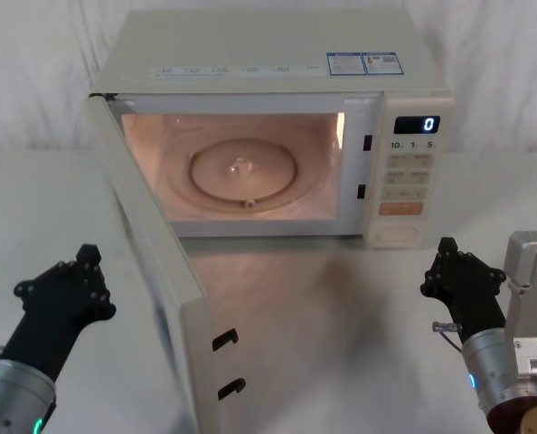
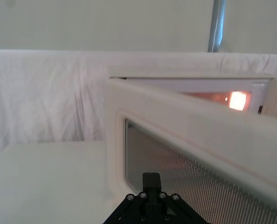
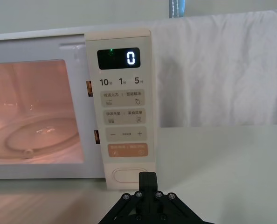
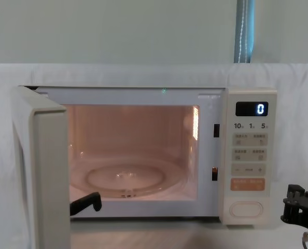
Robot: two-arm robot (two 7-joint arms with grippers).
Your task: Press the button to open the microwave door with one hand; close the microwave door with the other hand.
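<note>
Head view: microwave (image 1: 268, 54) stood on a white desk (image 1: 341, 344), cavity lit, glass turntable (image 1: 243, 174) inside, display reading "0".

Item 1, microwave door (image 1: 155, 271): swung wide on its left hinge, its free edge reaching toward the robot, two latch hooks showing on that edge. It lay just to the right of the left claw and apart from it. In the left wrist view the door's (image 2: 185, 140) outer face with its mesh window stood close ahead of the left claw (image 2: 151, 179).

Item 2, button (image 1: 397, 233): large blank oval at the foot of the control panel, under the orange key (image 1: 400, 208). It lay ahead of the right claw and a little to its left, not touched; the right wrist view showed the button (image 3: 128, 176) directly beyond the right claw's (image 3: 147, 179) tip.

Item 3, left claw (image 1: 88, 262): low at the near left, above the desk, fingers pressed together, holding nothing.

Item 4, right claw (image 1: 447, 253): low at the near right, fingers pressed together, holding nothing; its edge showed in the chest view (image 4: 299, 205).
</note>
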